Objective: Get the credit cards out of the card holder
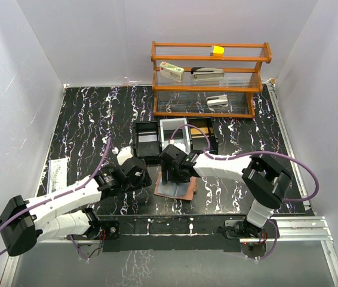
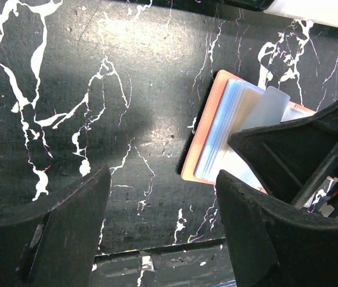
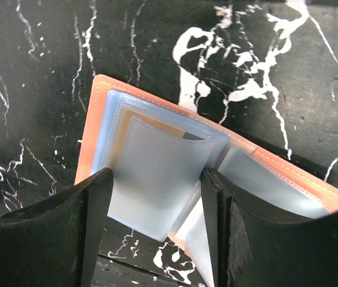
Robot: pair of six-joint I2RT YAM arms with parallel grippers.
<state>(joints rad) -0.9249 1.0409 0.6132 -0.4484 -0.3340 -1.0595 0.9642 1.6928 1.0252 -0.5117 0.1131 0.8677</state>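
Note:
The salmon-pink card holder [image 1: 184, 192] lies open on the black marble table, near the front edge. Its pale pockets [image 3: 112, 128] fan up from the salmon cover [image 3: 87, 128]. My right gripper [image 1: 172, 173] hangs right over it. In the right wrist view that gripper [image 3: 157, 173] is closing across the width of a pale blue card [image 3: 157, 179], which bows between the fingers. A yellow-orange card edge [image 3: 157, 119] peeks out behind it. The left gripper [image 2: 163, 176] stands open over bare table, just left of the holder [image 2: 200, 137]; the pale card [image 2: 269, 106] sticks up there.
A black three-part tray [image 1: 147, 140] stands just behind the holder. A wooden shelf [image 1: 211, 89] at the back carries a white-and-red box [image 1: 171, 72], a stapler [image 1: 208, 72] and a yellow block [image 1: 217, 51]. A printed sheet [image 1: 57, 174] lies at the far left.

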